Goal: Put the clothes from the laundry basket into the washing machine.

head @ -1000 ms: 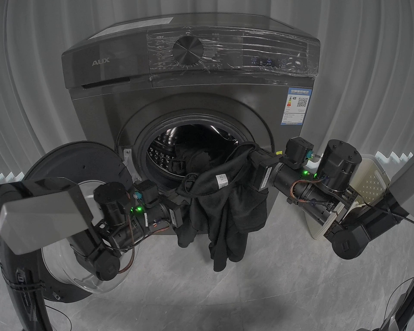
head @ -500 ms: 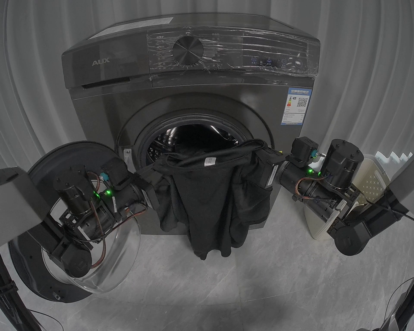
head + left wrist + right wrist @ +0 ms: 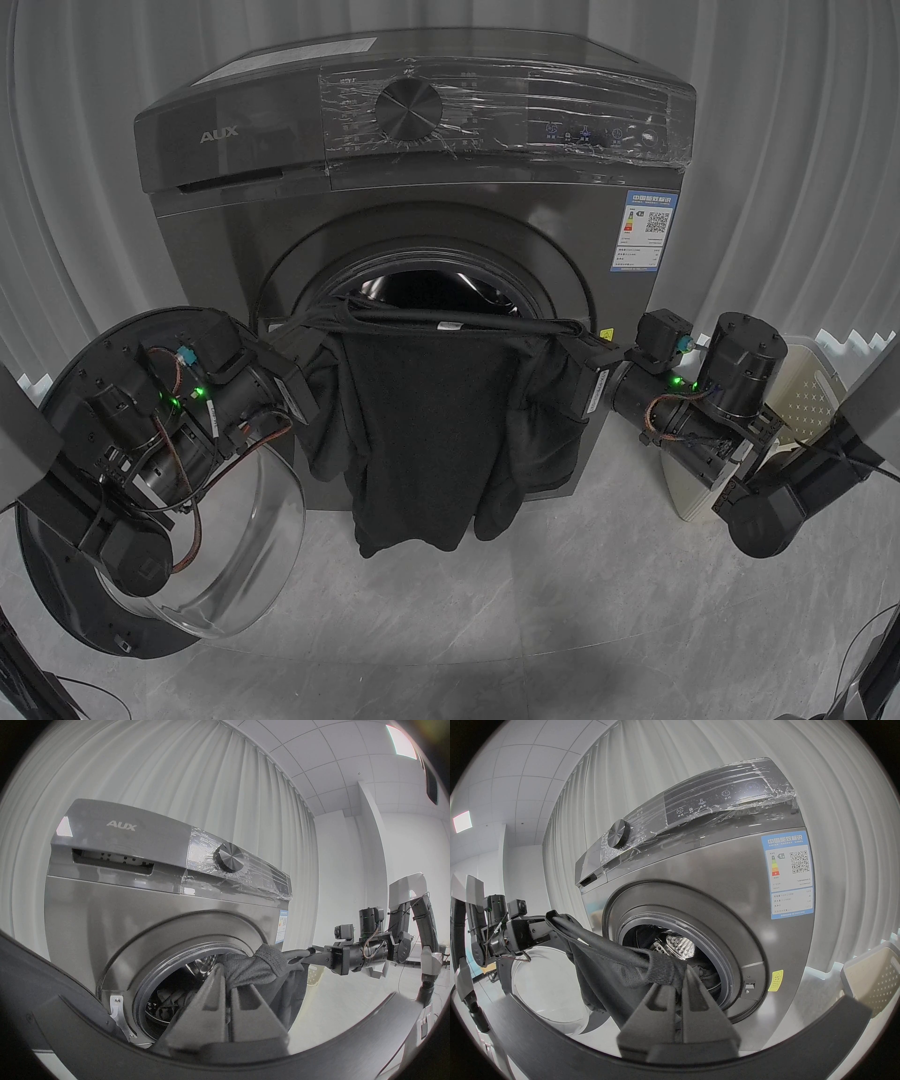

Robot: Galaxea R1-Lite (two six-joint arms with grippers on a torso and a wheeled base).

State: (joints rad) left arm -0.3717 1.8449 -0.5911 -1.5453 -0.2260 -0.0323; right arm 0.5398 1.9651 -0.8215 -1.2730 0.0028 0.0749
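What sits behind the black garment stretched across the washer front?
The open washing machine drum: its upper rim shows above the black garment; the rest is covered. Left wrist view shows dark clothes inside.

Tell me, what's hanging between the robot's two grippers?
A black garment, stretched tight from the left gripper to the right gripper, jaws shut on its top edge, hanging before the washing machine. The head view shows it.

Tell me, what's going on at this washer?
Both arms hold one black garment stretched across the open mouth of the washing machine. The left gripper is shut on one end, the right gripper on the other; most of the cloth hangs outside, not yet in. The door stands open on the left.
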